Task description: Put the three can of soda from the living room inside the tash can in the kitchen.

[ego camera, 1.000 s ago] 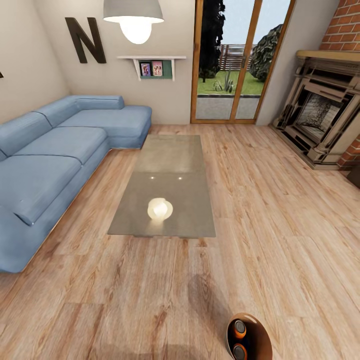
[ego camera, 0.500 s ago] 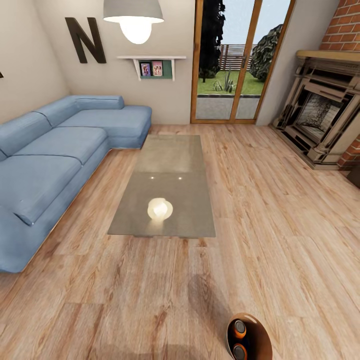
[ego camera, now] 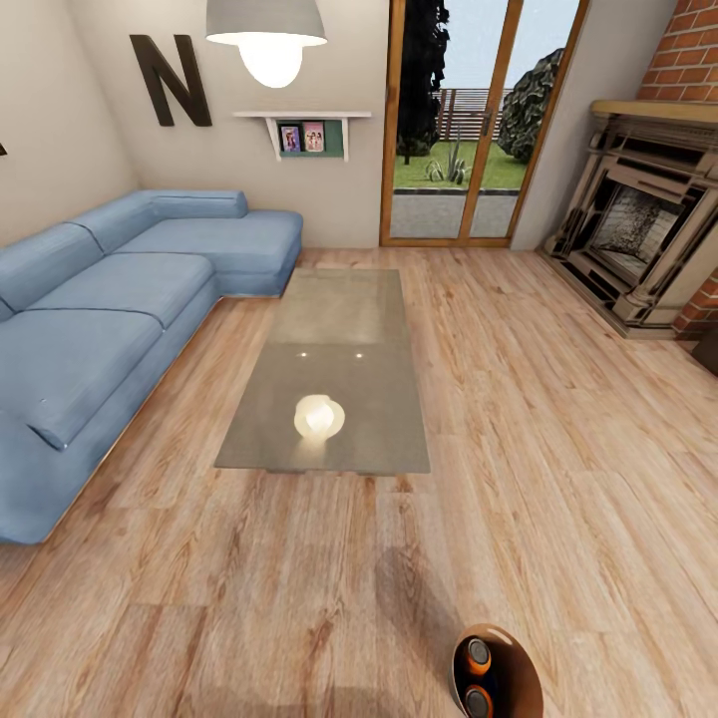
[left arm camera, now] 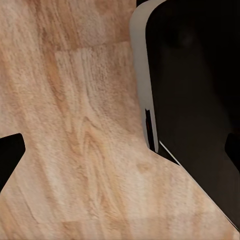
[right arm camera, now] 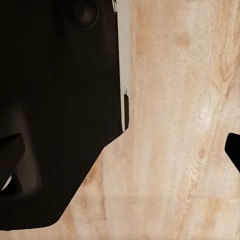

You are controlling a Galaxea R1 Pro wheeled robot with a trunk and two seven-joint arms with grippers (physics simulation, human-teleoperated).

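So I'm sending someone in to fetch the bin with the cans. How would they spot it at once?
Start at the glass-topped low table beside the blue corner sofa, then come straight back over the plank floor toward the robot. There stands the round trash can, glossy brown inside. Two orange, grey-topped soda cans lie in it.

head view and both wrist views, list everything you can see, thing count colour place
sofa: one, blue, along the left wall
low table: one, glass top, mid-floor, reflecting the lamp
pendant lamp: one, white, lit, overhead
letter N: one, dark, on the wall
shelf: one, white, holding two pictures
glass door: wood frame, far wall
fireplace: one, brick surround, right
trash can: one, brown inside, on the floor at the bottom edge
soda cans: two showing, orange, inside it
left hand: dark fingertips spread, over floor
right hand: same
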